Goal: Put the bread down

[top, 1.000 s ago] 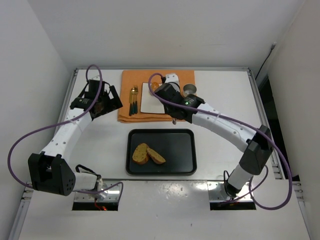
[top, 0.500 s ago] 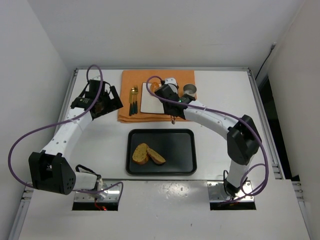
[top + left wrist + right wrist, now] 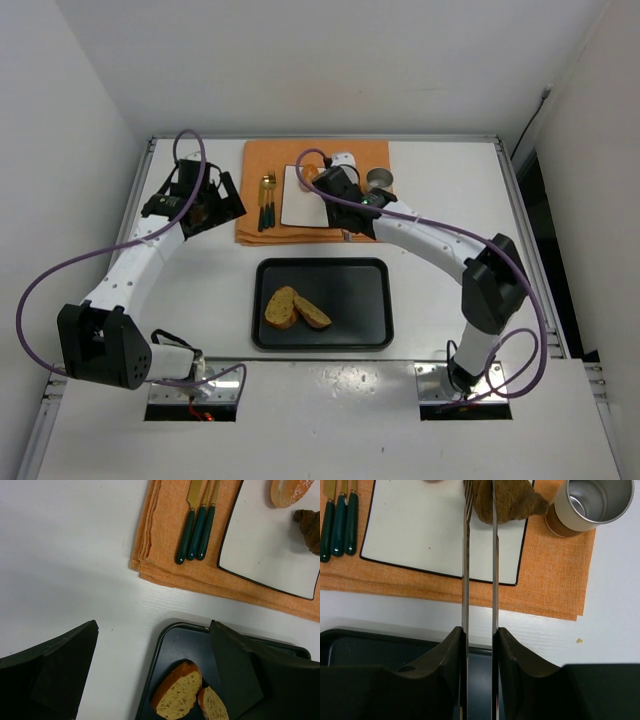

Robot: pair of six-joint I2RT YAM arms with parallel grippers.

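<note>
Over the white plate [image 3: 420,535], the right gripper [image 3: 479,635] is clamped on metal tongs [image 3: 465,580]. Their tips reach the dark brown pastry [image 3: 512,500] at the plate's far right corner, but whether they pinch it I cannot tell. The golden roll [image 3: 290,492] lies on the same plate, just beside the pastry. The left gripper [image 3: 154,630], fingers apart, hangs above the white surface [image 3: 65,555] near the black tray [image 3: 170,650].

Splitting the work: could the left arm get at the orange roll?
Probably yes: the open left gripper is empty, the roll lies uncovered on the plate, though the right gripper's tongs hover close.
</note>
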